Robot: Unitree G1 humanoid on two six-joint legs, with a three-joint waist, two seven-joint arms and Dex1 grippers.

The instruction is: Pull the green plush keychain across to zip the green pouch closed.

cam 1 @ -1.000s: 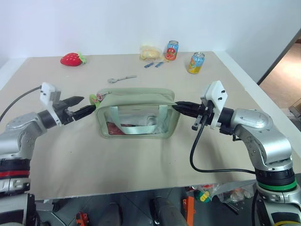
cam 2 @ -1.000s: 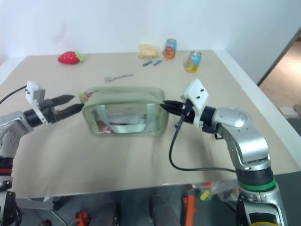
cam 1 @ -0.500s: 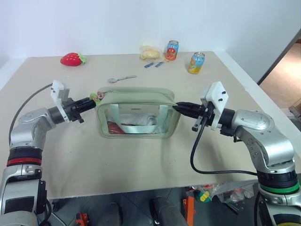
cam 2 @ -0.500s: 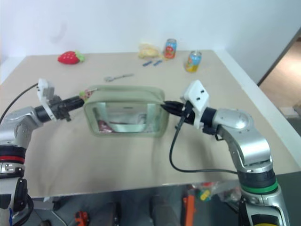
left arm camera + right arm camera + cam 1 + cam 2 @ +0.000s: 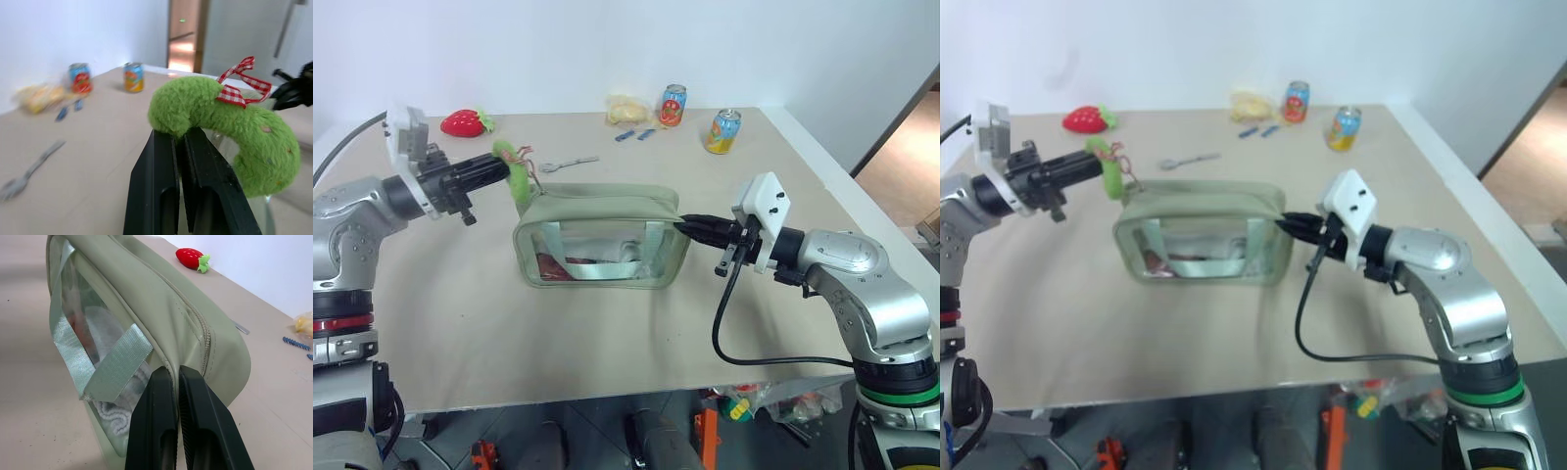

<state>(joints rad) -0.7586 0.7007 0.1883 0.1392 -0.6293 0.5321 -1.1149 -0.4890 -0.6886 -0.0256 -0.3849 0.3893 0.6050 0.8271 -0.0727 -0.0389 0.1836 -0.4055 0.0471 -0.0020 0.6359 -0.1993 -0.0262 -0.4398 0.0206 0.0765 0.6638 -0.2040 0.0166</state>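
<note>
The green pouch (image 5: 597, 206) stands mid-table, its clear side panel facing me and its top zipper (image 5: 203, 330) running along the top. My left gripper (image 5: 504, 169) is shut on the green plush keychain (image 5: 516, 168), a fuzzy lime ring with a red checked bow (image 5: 239, 81). It holds the keychain raised just above the pouch's left top corner. My right gripper (image 5: 683, 223) is shut on the pouch's right end, its fingertips (image 5: 168, 374) pinched at the end seam below the zipper.
A red strawberry toy (image 5: 462, 122) lies at the far left. A spoon (image 5: 566, 164) sits behind the pouch. Two drink cans (image 5: 672, 105) (image 5: 722, 130), a yellow packet (image 5: 625, 109) and small blue pieces (image 5: 633, 135) stand at the back. The table's right edge (image 5: 842, 176) is near my right arm.
My left gripper went from open beside the keychain to shut on it, then rose with it above the pouch's left corner. The right gripper stayed put.
</note>
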